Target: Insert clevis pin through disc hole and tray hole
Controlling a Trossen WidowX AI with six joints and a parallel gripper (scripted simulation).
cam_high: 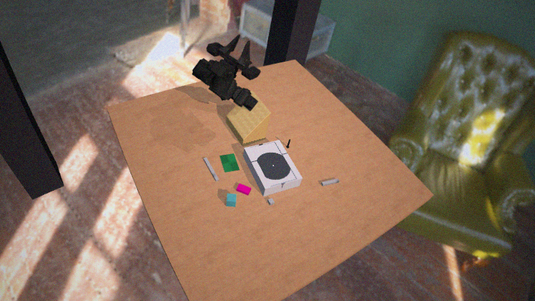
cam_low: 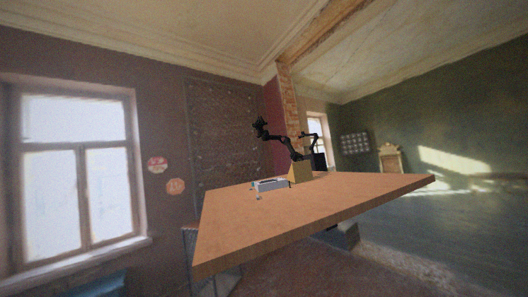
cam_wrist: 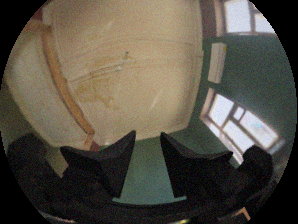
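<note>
Checking in on the pin job from my end, with clock directions as the top view shows them, disc in the middle. The aluminium disc is lying in the rimmed steel tray, but the clevis pin isn't in yet. It's at 1 o'clock, just off the tray and upright, apparently on its head. So picking up, turning over, inserting and letting go all remain. I can't tell whether the holes line up.

My pincer is partly open with nothing in it, way up between 11 and 12, out by the far edge of the worktop and well apart from everything. Wrist cam is mostly ceiling, so I'd want it tipped down first.

Tightest bit is the tan wedge-shaped block at 11, close to the tray and under the arm. I'd come at the pin from 2 or 3, where there's more room before the silver bar between 3 and 4. The green square at 9 and magenta block at 8 shouldn't bother that route.
</note>
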